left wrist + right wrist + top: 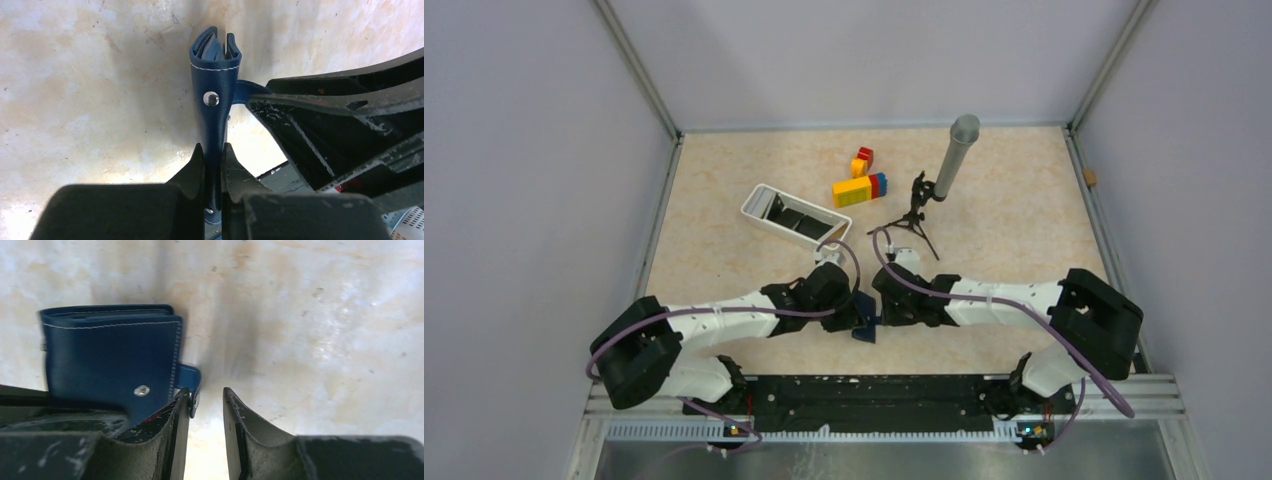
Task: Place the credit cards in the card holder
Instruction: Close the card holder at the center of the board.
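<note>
The navy-blue card holder [215, 85] stands on edge, closed, its silver snap stud facing the left wrist camera. My left gripper [213, 148] is shut on its lower edge. In the top view the holder [865, 331] is a small dark-blue patch between the two grippers, near the table's front. My right gripper [205, 391] is open and empty just right of the holder [110, 350], its left finger beside the snap tab [189, 376]. Dark flat credit cards [801, 219] lie in the white tray [758, 203], far behind both grippers [856, 316] [882, 303].
Coloured toy bricks [860, 186] lie behind the tray, at the table's middle back. A small black tripod [911, 214] holds a tilted grey cylinder [956, 152] to their right. Grey walls close in the table on three sides.
</note>
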`<action>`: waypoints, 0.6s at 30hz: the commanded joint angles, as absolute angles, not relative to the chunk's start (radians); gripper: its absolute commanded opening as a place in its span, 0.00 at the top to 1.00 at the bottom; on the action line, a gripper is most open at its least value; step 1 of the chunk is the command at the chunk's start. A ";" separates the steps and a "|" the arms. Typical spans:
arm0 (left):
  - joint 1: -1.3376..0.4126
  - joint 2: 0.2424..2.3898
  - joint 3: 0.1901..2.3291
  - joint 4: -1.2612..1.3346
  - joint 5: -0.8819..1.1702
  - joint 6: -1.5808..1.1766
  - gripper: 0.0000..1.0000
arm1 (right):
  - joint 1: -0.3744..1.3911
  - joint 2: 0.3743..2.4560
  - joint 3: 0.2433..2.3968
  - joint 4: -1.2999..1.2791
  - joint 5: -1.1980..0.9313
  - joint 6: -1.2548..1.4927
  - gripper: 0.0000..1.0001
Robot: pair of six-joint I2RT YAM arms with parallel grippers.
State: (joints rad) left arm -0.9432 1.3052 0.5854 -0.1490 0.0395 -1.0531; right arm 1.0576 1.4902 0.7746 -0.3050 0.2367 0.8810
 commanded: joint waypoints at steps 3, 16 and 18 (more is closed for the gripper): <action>-0.946 1.282 0.609 -0.196 -0.023 -1.045 1.00 | 1.064 1.451 0.789 -0.406 0.330 0.905 0.71; -0.946 1.285 0.609 -0.198 -0.023 -1.043 1.00 | 1.055 1.390 0.735 -0.313 0.274 0.925 0.74; -0.946 1.286 0.610 -0.198 -0.022 -1.043 1.00 | 1.048 1.385 0.725 -0.301 0.261 0.926 0.77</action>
